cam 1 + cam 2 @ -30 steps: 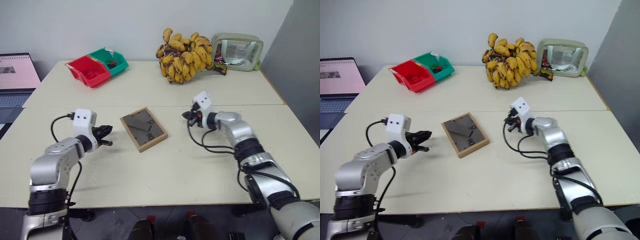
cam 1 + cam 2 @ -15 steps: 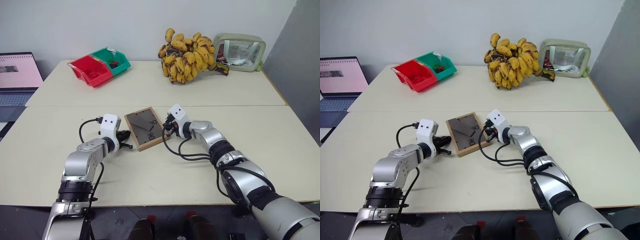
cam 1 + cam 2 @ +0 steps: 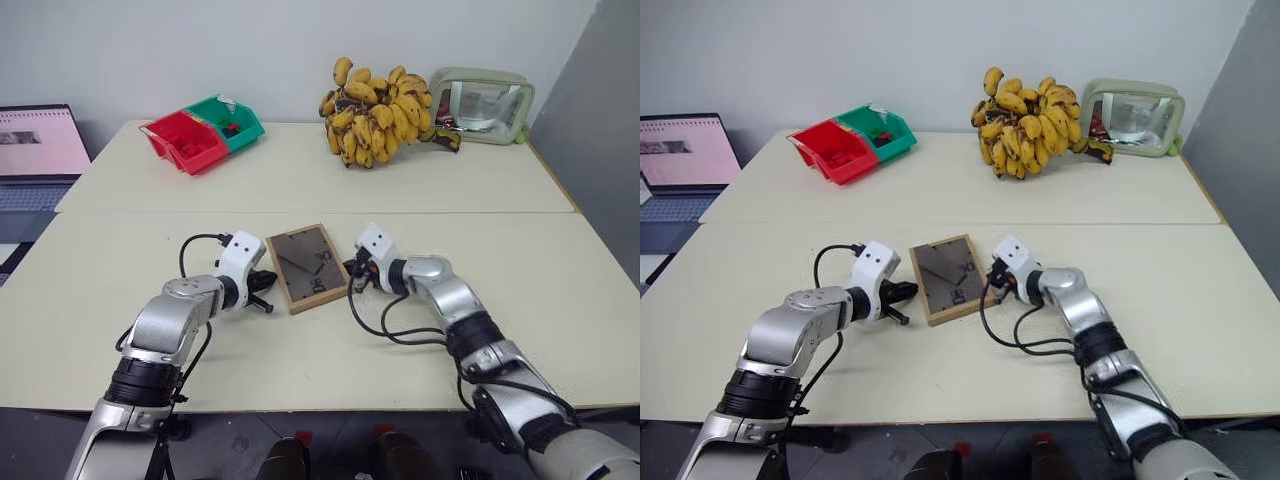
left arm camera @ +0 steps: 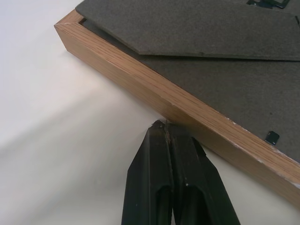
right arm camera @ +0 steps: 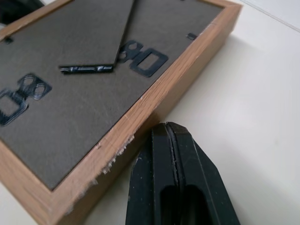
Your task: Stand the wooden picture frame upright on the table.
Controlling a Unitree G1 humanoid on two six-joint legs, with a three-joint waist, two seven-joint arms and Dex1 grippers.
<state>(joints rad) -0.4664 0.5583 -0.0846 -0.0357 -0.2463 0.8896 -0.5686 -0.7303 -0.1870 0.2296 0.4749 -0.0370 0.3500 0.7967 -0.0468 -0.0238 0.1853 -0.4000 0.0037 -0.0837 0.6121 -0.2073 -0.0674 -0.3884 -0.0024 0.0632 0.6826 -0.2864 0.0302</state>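
I've brought both closed grippers in against the wooden picture frame (image 3: 309, 267): left gripper (image 4: 165, 126) now at its left edge, right gripper (image 5: 165, 127) at its right edge. The frame has rotated squarer.

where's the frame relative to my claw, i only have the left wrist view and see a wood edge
Observer: The wooden picture frame lies flat, back side up, with the left claw at its left edge.
Operator: is the other claw near it
Observer: Yes, the right claw is at the opposite edge, fingers shut.
Operator: anything else close by on the table
Observer: No; the bananas and the red and green bins sit at the far side of the table.
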